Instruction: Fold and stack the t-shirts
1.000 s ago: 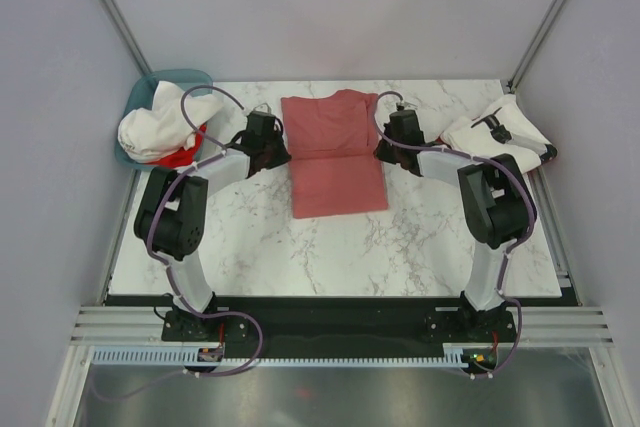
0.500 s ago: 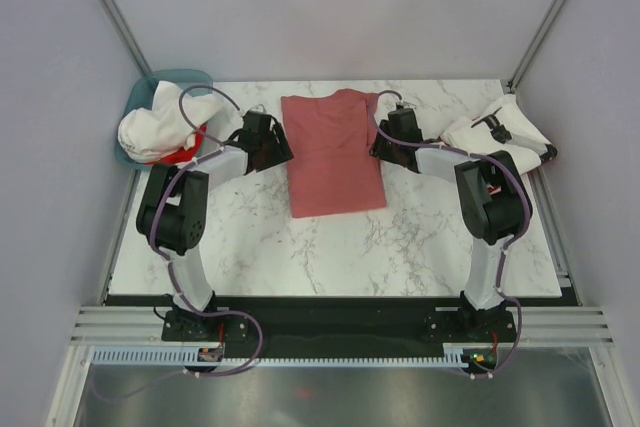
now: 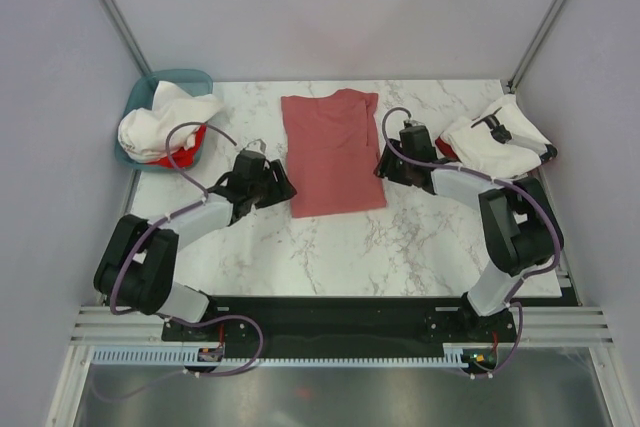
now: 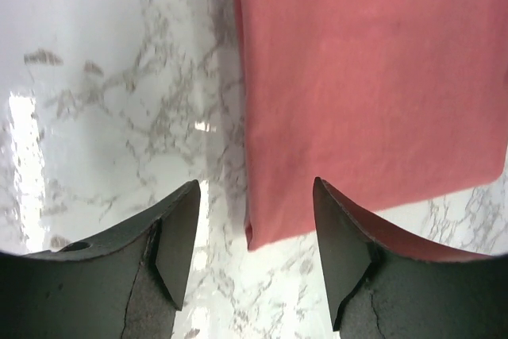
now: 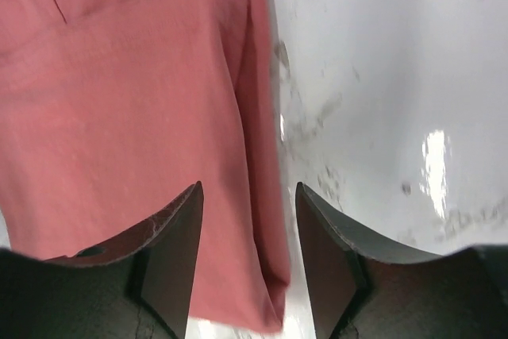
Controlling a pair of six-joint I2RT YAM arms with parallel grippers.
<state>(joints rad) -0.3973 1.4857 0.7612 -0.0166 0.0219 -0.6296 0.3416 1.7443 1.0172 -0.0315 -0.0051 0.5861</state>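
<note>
A dusty salmon-red t-shirt (image 3: 333, 152) lies folded lengthwise on the marble table (image 3: 330, 247), also seen in the left wrist view (image 4: 373, 85) and right wrist view (image 5: 135, 117). My left gripper (image 3: 276, 183) sits open at its near left corner, jaws apart over bare marble and the corner of the cloth (image 4: 252, 188). My right gripper (image 3: 386, 162) is open over the shirt's right edge (image 5: 248, 188), nothing pinched. White and red t-shirts (image 3: 160, 127) are piled in the teal basket. A folded white t-shirt (image 3: 495, 142) with a black mark lies at the right.
The teal basket (image 3: 185, 77) stands at the back left corner. Grey walls close in the table on three sides. The arm bases (image 3: 330, 327) are at the near edge.
Both grippers went from shut to open and let go of the salmon-red shirt. Both drew back toward the near side; the left arm moved farther. The shirt's near half now lies flatter.
</note>
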